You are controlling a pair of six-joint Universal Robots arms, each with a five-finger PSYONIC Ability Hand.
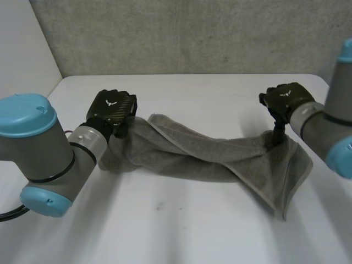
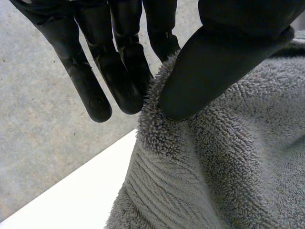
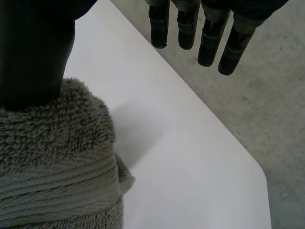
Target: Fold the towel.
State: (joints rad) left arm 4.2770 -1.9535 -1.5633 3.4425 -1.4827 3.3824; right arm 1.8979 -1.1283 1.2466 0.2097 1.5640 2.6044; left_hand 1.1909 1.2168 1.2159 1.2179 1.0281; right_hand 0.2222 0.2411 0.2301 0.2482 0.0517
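Grey terry towel (image 1: 203,154) lies bunched and twisted across the white table (image 1: 181,225), strung between my two hands. In the head view the left hand (image 1: 113,110) covers that end of the cloth. The left wrist view shows the towel's edge pinched between the thumb (image 2: 214,62) and straight fingers (image 2: 121,81). The right hand (image 1: 286,99) is released, with its fingers straight and clear of the cloth and only its thumb touching the top of the other end. That end's corner droops toward me. There is bare table in front of the towel, and more behind it up to the far edge by the concrete wall (image 1: 192,33).
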